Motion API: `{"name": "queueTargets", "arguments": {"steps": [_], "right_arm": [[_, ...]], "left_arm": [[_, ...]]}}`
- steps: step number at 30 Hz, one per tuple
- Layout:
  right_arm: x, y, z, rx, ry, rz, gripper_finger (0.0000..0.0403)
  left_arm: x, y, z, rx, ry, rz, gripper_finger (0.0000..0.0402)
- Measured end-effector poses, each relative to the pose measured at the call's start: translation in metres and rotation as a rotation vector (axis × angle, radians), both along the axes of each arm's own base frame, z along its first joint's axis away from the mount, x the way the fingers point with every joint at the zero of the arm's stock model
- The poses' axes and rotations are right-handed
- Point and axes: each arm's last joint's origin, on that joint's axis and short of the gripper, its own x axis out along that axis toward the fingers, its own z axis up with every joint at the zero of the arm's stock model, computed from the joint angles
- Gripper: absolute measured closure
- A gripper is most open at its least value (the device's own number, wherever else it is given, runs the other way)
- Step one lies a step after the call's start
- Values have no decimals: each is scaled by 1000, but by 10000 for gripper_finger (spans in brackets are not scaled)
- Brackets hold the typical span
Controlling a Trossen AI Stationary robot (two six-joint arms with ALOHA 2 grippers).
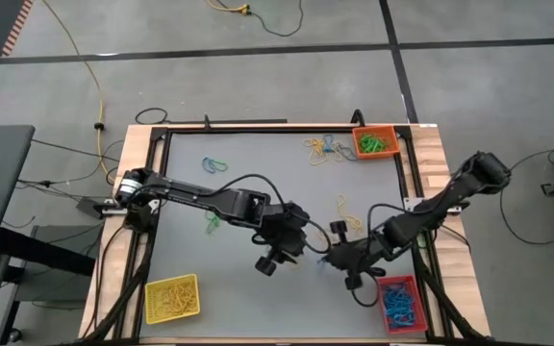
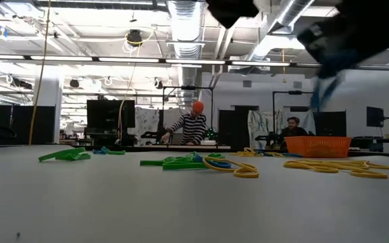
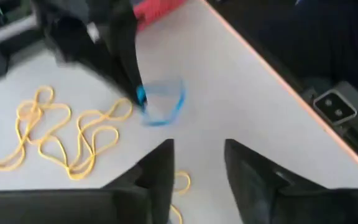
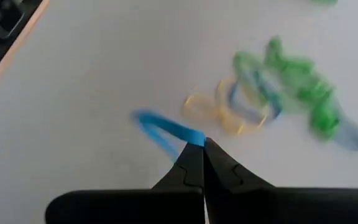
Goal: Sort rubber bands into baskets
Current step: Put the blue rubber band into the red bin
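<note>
My right gripper [image 4: 202,144] is shut on a blue rubber band [image 4: 163,130] over the table's middle right [image 1: 327,258]. It also shows in the left wrist view [image 3: 135,93]. My left gripper [image 3: 197,149] is open and empty, close beside it on the left [image 1: 301,248]. The red basket [image 1: 400,303] with blue bands stands at the near right. The yellow basket [image 1: 172,298] with yellow bands stands at the near left. The orange basket [image 1: 375,142] with green bands stands at the far right. Loose bands lie on the table. My right gripper pinches the blue rubber band at one end of its loop [image 4: 191,137], between the free ends of its two fingers. The fingers slant down from the table's right. The rest of the loop [image 3: 166,106] hangs slack beside the fingertips, above the table in the low view [image 2: 321,88].
Loose yellow bands [image 3: 61,137] lie by the grippers. A green, blue and yellow heap [image 4: 278,87] lies farther left [image 1: 212,223]. More bands lie at the far side [image 1: 320,149]. The table's wooden edge [image 1: 431,173] runs on the right. People show in the room behind [image 2: 191,125].
</note>
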Motion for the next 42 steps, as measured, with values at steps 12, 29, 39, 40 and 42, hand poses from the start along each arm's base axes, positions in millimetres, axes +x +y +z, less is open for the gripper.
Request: {"name": "queueTargets", "arguments": {"steps": [12,29,39,40,42], "right_arm": [[-52,10,28,300,433,-37,386],[-107,26,45,594,809,-325,383],[-101,37,26,521,908,-314,384],[-101,37,26,518,903,-310,384],[-100,37,26,511,886,-316,384]], "left_arm": [[-8,7,-60,17,65,11,235],[-11,17,-93,44,-13,67,235],[-10,18,-93,56,-32,59,235],[-10,18,-93,57,-31,58,235],[-10,18,-93,56,-31,58,235]]}}
